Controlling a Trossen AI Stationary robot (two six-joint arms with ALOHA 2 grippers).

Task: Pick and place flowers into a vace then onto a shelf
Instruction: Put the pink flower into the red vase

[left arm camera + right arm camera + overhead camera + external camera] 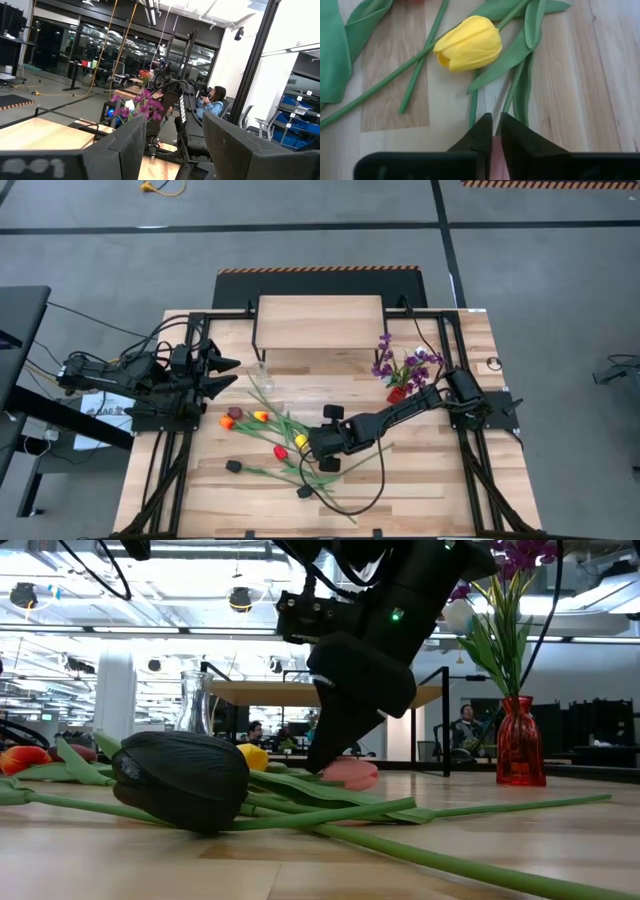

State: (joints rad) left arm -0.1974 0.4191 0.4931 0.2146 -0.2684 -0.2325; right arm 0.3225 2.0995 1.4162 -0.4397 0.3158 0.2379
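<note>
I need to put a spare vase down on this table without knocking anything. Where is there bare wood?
Free: the table's front right corner, right of the loose flowers, and the front left corner. Crowded: the middle, where the right gripper is down among stems; the red vase right of the shelf; the clear vase in front of it.

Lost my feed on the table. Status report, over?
Right gripper down in the flower pile, shut on a green stem beside the yellow tulip. Left gripper open, waiting by the clear vase. Loose stems crossing underneath.
</note>
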